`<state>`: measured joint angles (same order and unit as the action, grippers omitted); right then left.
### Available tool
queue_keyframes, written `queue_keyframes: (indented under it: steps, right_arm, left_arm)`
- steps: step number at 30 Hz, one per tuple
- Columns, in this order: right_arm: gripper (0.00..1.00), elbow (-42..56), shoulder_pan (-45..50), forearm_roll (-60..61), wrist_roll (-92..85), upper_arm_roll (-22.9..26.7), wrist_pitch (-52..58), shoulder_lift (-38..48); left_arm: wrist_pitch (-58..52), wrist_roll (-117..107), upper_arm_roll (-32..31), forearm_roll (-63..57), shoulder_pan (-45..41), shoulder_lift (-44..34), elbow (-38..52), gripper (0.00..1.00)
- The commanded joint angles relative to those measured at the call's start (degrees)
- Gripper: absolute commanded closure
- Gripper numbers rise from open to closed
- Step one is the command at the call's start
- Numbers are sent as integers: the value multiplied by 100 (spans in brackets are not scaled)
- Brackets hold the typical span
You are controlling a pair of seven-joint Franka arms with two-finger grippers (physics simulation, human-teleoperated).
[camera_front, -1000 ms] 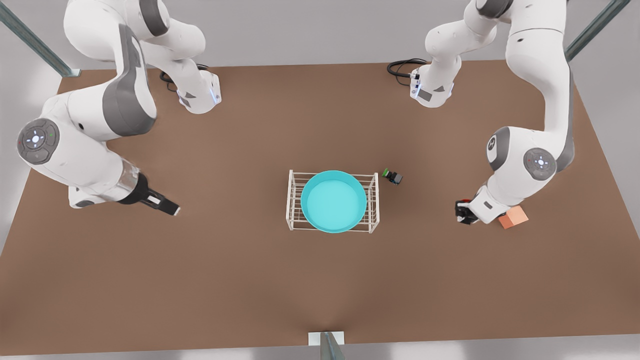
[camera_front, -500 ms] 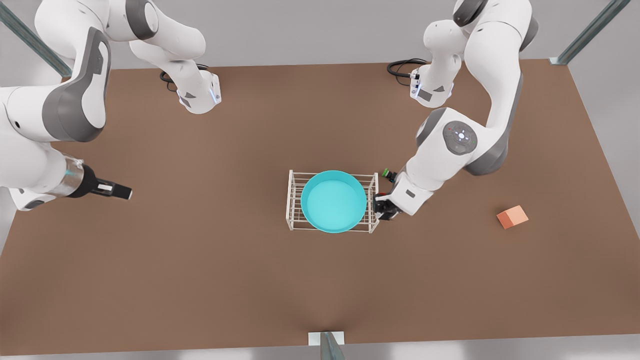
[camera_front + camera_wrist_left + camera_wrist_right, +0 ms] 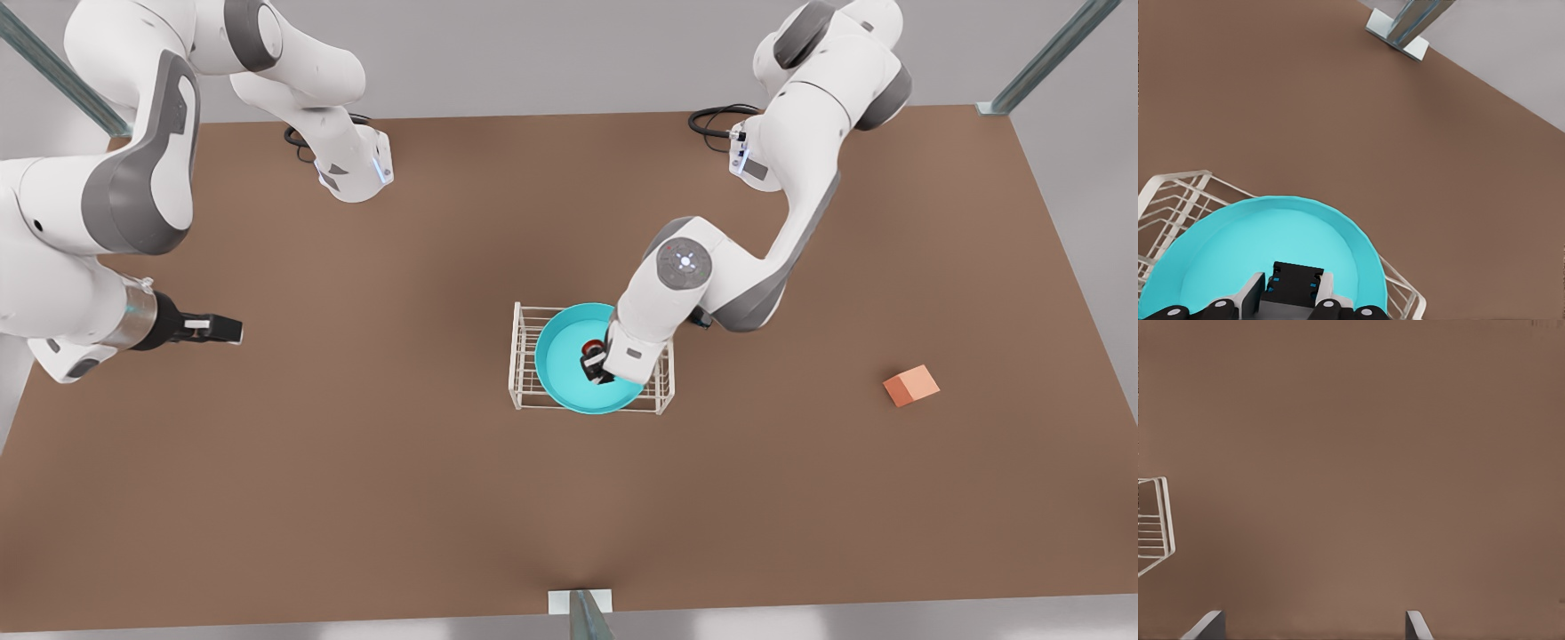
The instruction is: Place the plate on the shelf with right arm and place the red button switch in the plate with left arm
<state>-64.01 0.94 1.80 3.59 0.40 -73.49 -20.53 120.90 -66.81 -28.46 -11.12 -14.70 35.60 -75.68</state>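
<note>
Front view: brown table (image 3: 400, 498), grey walls; left hand (image 3: 594, 363) grips red button switch (image 3: 590, 347); right hand (image 3: 218, 330) spread.

Left hand (image 3: 594, 364) points down, fingers closed; right hand (image 3: 233, 330) waits pointing down, fingers spread.

White jointed arms, grey joint bands, round lit caps, black grippers, black cables near table (image 3: 444, 498) rear edge.
</note>
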Motion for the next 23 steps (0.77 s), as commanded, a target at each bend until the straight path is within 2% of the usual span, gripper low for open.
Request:
queue_keyframes:
  steps: [1, 4, 5, 8, 10, 12, 14, 17, 23]
  right_arm:
    - [0, 2, -6, 84, -737, 12, 28, 5]
    - [0, 2, -6, 84, -728, -5, 28, 5]
    - [0, 2, -6, 84, -728, -32, -7, 5]
    - [0, 2, 29, 84, -763, -49, -86, -48]
    - [0, -15, 12, 717, -755, -119, -463, -259]
    - [0, -6, 100, 708, -754, -67, -825, -373]
    - [0, -24, 152, 374, -526, -155, -790, -364]
    - [0, -6, 135, 128, -517, -155, -596, -356]
    - [0, 2, 143, 145, -517, -155, -579, -356]
  left_arm:
    - [91, -2205, -2, -109, -16, -9, -17, 62]
    - [82, -2205, -2, -109, -51, -9, -52, 61]
    - [74, -2205, -2, -109, -104, -9, -61, 0]
    - [-93, -2196, 7, -285, -95, -61, -69, 0]
    - [-594, -1933, 16, -382, 72, -237, -69, 0]
    - [-1956, 175, -19, -145, 959, -676, 10, 0]
    - [-2378, 2250, -19, 93, 2058, -888, 1, 0]
    - [-2668, 4149, 16, 66, 2735, -888, 71, 0]
    - [-2704, 4211, 16, 40, 2797, -879, 71, 0]
